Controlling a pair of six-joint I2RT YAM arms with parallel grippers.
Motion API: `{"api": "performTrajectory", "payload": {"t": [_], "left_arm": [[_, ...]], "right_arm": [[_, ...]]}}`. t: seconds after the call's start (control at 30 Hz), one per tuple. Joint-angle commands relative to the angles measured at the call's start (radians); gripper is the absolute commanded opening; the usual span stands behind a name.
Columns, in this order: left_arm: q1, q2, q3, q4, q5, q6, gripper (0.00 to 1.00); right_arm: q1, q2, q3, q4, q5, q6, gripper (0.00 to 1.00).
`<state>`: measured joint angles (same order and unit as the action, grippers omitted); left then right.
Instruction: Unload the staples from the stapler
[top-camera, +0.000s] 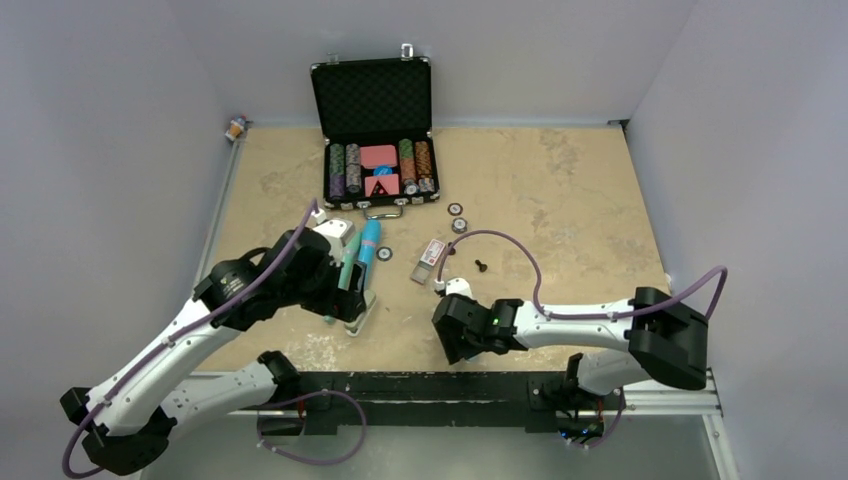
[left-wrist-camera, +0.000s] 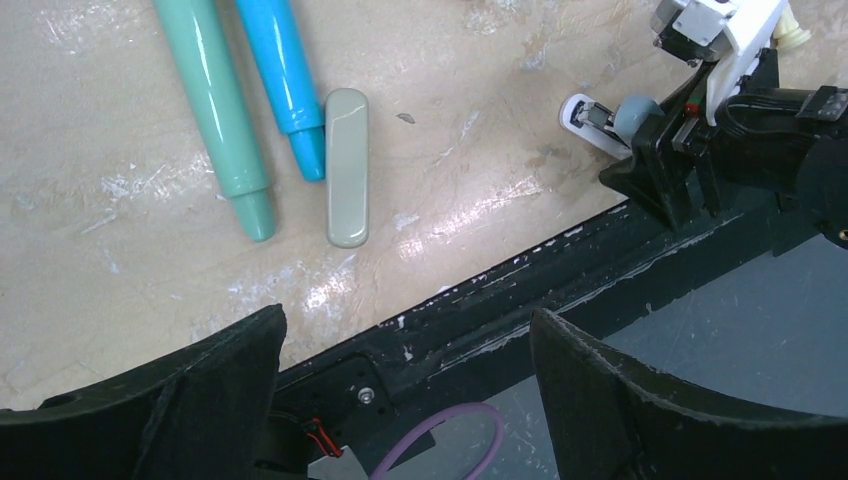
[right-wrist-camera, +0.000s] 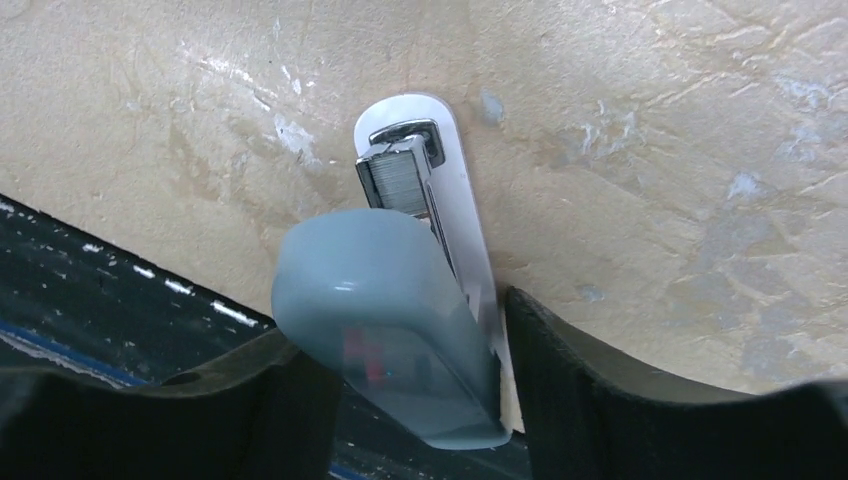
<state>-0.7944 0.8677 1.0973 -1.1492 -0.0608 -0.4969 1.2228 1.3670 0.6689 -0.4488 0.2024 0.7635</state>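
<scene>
My right gripper (right-wrist-camera: 405, 325) (top-camera: 447, 297) is closing on the stapler's (right-wrist-camera: 400, 300) rear end, low over the table by its near edge. The stapler has a grey-blue top cover, a white base and a metal magazine. The cover stands raised off the magazine. A silver-grey block of staples (right-wrist-camera: 392, 178) shows at the magazine's front end. The stapler also shows in the left wrist view (left-wrist-camera: 598, 118). My left gripper (left-wrist-camera: 405, 325) (top-camera: 345, 300) is open and empty, hovering left of the stapler over the table's near edge.
A teal marker (left-wrist-camera: 215, 120), a blue marker (left-wrist-camera: 285, 80) and a grey-green oblong piece (left-wrist-camera: 347, 165) lie by my left gripper. An open black poker-chip case (top-camera: 375, 150) stands at the back. Loose chips (top-camera: 457, 217), a small box (top-camera: 430, 255) and a black screw (top-camera: 481, 265) lie mid-table.
</scene>
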Motion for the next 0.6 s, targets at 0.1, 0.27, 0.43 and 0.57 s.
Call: {"api": "performTrajectory", "payload": {"t": [0.1, 0.27, 0.43, 0.57], "left_arm": [[-0.001, -0.028, -0.011, -0.021, -0.026, -0.023, 0.95], [-0.002, -0.029, -0.012, -0.01, -0.024, -0.036, 0.95], [-0.002, -0.032, -0.003, 0.011, 0.006, -0.039, 0.95], [-0.001, -0.034, 0.053, 0.058, 0.103, -0.027, 0.96]], "right_arm": [[0.004, 0.043, 0.035, 0.027, 0.03, -0.018, 0.35], [0.003, 0.088, 0.061, 0.014, 0.011, -0.051, 0.01], [0.004, 0.056, 0.128, -0.031, 0.002, -0.077, 0.0], [0.004, -0.02, 0.237, -0.069, -0.003, -0.14, 0.0]]}}
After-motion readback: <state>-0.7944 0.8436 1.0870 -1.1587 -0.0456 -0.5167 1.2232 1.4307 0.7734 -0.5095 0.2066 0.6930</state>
